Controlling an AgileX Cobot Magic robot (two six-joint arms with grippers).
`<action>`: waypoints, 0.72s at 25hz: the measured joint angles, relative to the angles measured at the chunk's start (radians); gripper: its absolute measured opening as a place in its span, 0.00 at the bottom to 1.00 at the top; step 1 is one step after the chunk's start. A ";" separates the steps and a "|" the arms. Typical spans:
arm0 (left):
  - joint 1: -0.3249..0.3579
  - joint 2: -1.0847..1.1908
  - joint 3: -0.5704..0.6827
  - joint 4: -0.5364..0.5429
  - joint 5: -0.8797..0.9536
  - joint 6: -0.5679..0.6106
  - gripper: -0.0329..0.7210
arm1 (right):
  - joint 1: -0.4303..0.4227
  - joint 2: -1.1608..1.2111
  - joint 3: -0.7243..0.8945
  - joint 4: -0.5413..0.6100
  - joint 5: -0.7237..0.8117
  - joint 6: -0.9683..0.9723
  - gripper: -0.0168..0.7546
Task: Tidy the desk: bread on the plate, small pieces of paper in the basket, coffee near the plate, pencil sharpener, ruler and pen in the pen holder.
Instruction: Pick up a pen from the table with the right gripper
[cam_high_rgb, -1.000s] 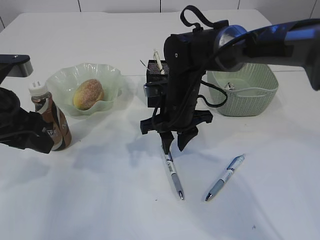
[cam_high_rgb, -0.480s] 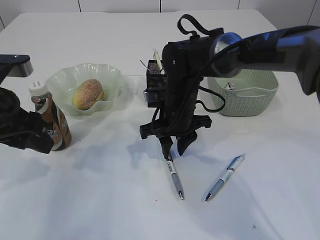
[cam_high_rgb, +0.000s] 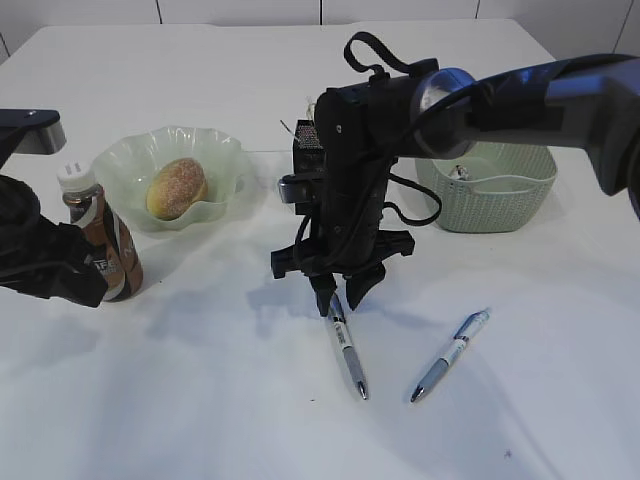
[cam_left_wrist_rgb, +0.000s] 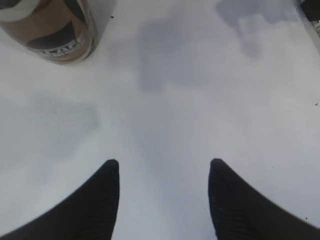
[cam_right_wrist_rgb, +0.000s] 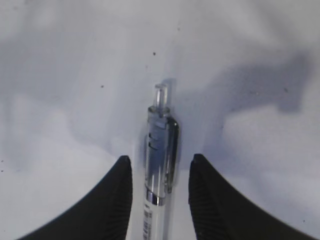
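Left of the plate (cam_high_rgb: 120, 165) holding the bread (cam_high_rgb: 177, 187), the coffee (cam_high_rgb: 103, 245) stands beside the empty, open left tool (cam_left_wrist_rgb: 164, 172). Right of the plate, the half-open right tool (cam_right_wrist_rgb: 160, 167) straddles a pen (cam_right_wrist_rgb: 159, 165) lying on the table (cam_high_rgb: 200, 400), not clamping it.

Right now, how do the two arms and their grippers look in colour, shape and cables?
Both are black. The right gripper has short tapered fingers with ribbed pads, looping black cables and a strap on top, and a glossy dark arm with a silver ring. The left gripper has the same pointed, textured fingers.
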 joint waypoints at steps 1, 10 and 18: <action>0.000 0.000 0.000 0.000 0.000 0.000 0.57 | 0.000 0.000 0.000 -0.005 -0.001 0.000 0.43; 0.000 0.000 0.000 0.000 0.000 0.000 0.57 | 0.000 0.000 0.000 -0.015 -0.008 0.000 0.43; 0.000 0.000 0.000 0.000 0.000 0.000 0.57 | 0.000 0.000 0.000 -0.017 -0.020 0.006 0.43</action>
